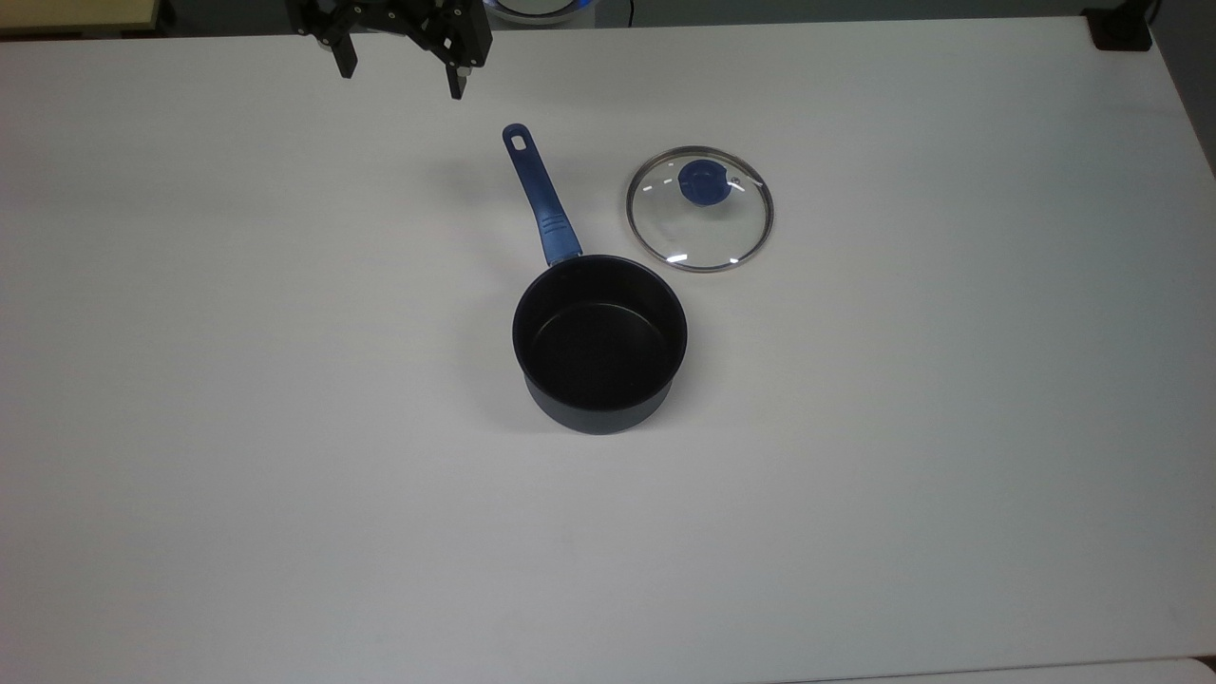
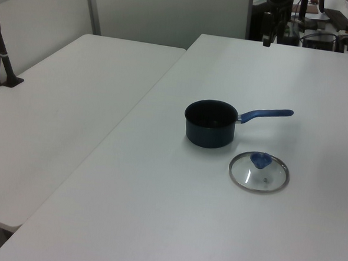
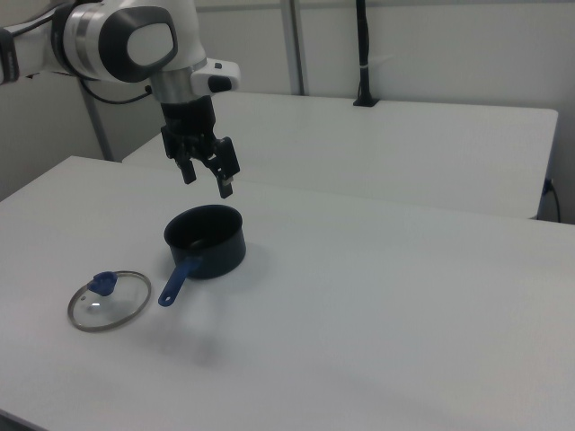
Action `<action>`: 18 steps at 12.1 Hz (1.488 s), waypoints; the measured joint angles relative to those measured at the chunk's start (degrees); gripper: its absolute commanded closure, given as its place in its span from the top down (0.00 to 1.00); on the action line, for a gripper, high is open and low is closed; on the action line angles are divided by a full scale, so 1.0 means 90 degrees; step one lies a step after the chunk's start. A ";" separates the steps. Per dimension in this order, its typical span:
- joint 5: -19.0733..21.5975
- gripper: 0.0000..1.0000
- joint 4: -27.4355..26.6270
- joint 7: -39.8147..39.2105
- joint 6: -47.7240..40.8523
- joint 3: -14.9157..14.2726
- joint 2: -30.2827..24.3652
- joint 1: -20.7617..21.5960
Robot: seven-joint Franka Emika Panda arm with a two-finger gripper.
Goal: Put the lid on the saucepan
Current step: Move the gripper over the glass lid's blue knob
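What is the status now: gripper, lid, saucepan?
Gripper open, empty, raised above table. Lid flat on table beside saucepan, apart. Saucepan uncovered. Nothing between.

I can read no text, number or brand anywhere around me. The lid [image 1: 700, 209] on the tabletop [image 1: 285, 380] carries a few small white marks on its glass, but they are too small to make out.
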 measured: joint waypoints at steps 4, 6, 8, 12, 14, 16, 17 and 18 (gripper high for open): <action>0.0000 1.00 -0.0022 -0.0466 0.0000 0.0018 0.0053 0.0002; 0.0010 1.00 -0.0022 -0.0476 0.0000 0.0035 0.0083 0.0003; 0.0104 1.00 -0.0020 -0.0490 -0.0001 0.0118 0.0088 0.0036; 0.0417 1.00 -0.0061 -0.0024 -0.0117 0.0267 0.0090 0.0951; 0.0421 1.00 -0.0268 0.0523 -0.0120 0.0282 0.0097 0.1643; 0.0421 1.00 -0.0794 0.0799 0.0044 0.0289 0.0113 0.2231; 0.0421 1.00 -0.1103 0.0817 0.0306 0.0290 0.0129 0.2427; 0.0420 0.99 -0.1424 0.0833 0.0617 0.0290 0.0157 0.2566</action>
